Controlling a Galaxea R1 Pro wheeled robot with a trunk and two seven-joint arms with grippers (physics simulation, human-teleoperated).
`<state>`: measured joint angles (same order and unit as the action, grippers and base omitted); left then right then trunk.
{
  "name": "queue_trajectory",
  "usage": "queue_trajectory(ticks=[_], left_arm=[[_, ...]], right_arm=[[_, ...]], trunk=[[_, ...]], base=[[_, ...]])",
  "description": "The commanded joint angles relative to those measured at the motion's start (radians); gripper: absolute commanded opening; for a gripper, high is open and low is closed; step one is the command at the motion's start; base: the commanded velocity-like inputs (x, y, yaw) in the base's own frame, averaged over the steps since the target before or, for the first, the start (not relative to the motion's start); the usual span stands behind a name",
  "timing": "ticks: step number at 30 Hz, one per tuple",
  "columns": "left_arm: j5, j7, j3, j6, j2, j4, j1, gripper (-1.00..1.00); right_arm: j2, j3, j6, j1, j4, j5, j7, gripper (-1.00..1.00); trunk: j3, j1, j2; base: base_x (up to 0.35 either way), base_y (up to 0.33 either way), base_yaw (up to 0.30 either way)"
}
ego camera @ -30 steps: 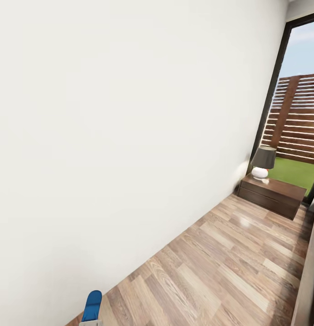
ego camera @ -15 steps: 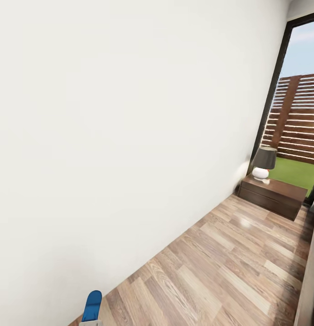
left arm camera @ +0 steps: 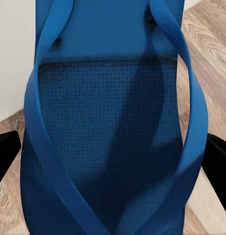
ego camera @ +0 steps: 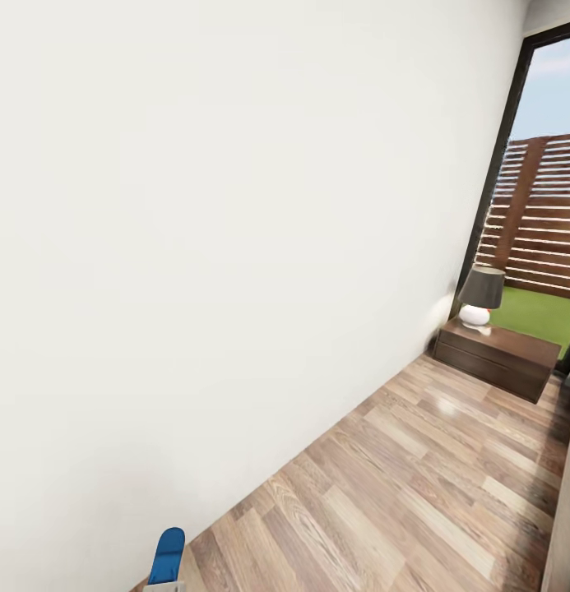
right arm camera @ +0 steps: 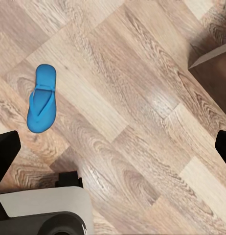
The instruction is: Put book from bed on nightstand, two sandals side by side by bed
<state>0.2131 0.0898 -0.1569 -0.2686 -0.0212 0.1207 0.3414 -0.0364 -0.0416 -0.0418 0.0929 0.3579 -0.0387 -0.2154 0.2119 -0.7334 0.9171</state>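
Observation:
My left gripper point(left arm camera: 113, 156) is shut on one bright-blue sandal point(left arm camera: 110, 112), with its black fingers point(left arm camera: 5, 149) pressed against both sides of the sole. In the head view that sandal's tip point(ego camera: 168, 555) pokes up at the bottom left, close to the white wall. A second blue sandal point(right arm camera: 42, 98) lies flat on the plank floor below my right gripper point(right arm camera: 113, 147), which hangs open above it with nothing between its fingers. A dark-brown nightstand point(ego camera: 494, 353) stands far ahead by the window. The bed's edge point(ego camera: 568, 510) shows at the far right. The book is out of view.
A lamp point(ego camera: 479, 294) with a dark shade stands on the nightstand. A long white wall point(ego camera: 235, 247) runs along the left, and wood floor point(ego camera: 416, 477) stretches between it and the bed. My base point(right arm camera: 44, 215) shows near the lying sandal, and a dark-brown frame corner point(right arm camera: 213, 63) stands nearby.
The head view has shifted slightly, so less of the bed's edge shows at the right. The sandal stays held in the left gripper.

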Motion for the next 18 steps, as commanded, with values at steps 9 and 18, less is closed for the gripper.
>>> queue_trajectory(ticks=[9,18], left_arm=[[0.008,0.004,-0.009,-0.004,0.0,0.0,0.001,-1.0],[0.008,0.004,-0.009,-0.004,0.0,0.0,0.001,-1.0]], right_arm=[[0.0,-0.004,-0.003,0.001,-0.001,-0.004,-0.004,1.0],[0.0,-0.004,-0.003,0.001,-0.001,-0.004,-0.004,1.0]], trunk=[[0.001,0.0,0.001],[0.001,0.0,0.001]], base=[[0.054,0.0,0.0],[0.022,0.0,0.0]])
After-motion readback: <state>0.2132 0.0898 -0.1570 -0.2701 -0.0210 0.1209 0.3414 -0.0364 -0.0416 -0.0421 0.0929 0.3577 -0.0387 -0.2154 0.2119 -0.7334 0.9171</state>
